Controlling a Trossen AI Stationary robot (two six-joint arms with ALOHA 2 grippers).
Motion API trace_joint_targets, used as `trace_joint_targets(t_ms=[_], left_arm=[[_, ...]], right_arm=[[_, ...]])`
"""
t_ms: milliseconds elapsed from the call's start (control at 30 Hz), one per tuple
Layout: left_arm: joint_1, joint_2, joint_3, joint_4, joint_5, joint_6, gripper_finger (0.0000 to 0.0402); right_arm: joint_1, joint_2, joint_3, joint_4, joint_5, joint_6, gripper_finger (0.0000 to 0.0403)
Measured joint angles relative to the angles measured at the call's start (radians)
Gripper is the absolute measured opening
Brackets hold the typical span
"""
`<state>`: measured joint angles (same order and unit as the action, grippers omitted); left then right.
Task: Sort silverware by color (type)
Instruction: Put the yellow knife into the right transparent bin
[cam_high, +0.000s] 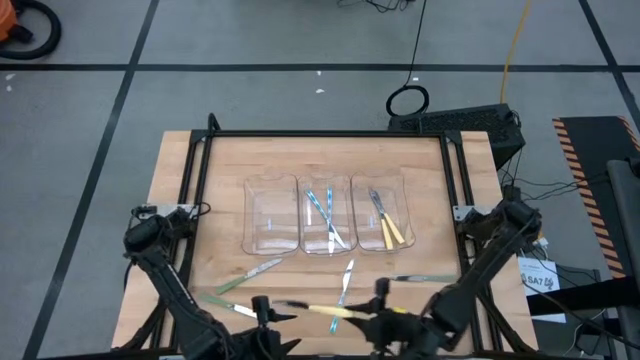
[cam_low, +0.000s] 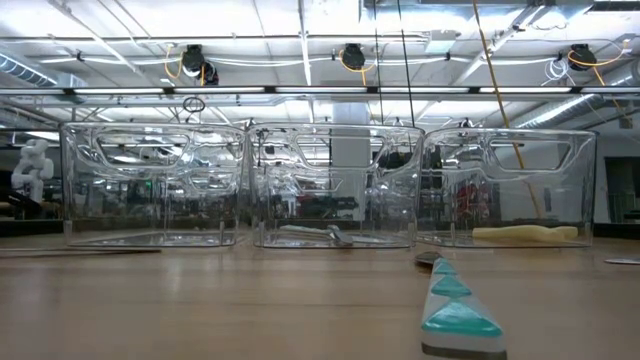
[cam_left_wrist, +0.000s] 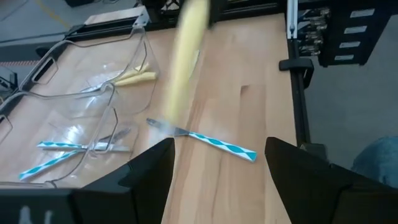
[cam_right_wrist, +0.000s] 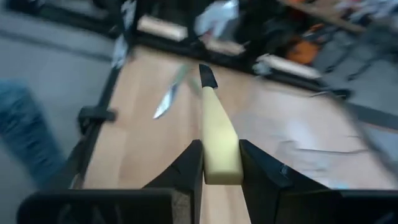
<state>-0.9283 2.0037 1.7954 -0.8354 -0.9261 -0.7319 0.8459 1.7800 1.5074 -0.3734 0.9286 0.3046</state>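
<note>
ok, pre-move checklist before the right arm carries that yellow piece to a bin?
1. Right gripper shut on the yellow-handled utensil: ok.
2. Utensil lifted off the table: ok.
3. Yellow pieces already in the right-hand bin, so the target is marked: ok.
4. Left gripper open, holding nothing: ok.
5. Left gripper clear of the carry path: cannot tell; the utensil passes close before it.

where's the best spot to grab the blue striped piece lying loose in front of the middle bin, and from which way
Judging by its pose, take the blue-striped piece by its handle, coming straight down from above. It lies flat on the table, clear of the bins, so the jaws should straddle the slim handle across its width. The handle is broader than the metal tip. The left gripper, open, already looks onto it.
</note>
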Motion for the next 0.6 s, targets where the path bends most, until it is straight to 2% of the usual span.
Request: trace_joint_targets(t_ms=[100, 167, 367, 600], left_arm=[[0.0, 0.0, 0.0, -0.002, -0.001, -0.011, 0.0259], [0.0, 0.0, 0.0, -0.002, -0.001, -0.011, 0.0259], [0.012, 0.0, 0.0, -0.001, -0.002, -0.012, 0.0259], [0.032, 0.0, 0.0, -0.003, 0.007, -0.011, 0.0259]], right_arm=[[0.036, -0.036, 0.0, -0.047, 0.123, 0.027, 0.0072], [0.05, -0.057, 0.0, -0.08, 0.166, 0.026, 0.0072], [0.051, -0.14, 0.0, -0.226, 0.198, 0.083, 0.0072], [0.006, -0.23, 0.0, -0.483, 0.199, 0.244, 0.0072]])
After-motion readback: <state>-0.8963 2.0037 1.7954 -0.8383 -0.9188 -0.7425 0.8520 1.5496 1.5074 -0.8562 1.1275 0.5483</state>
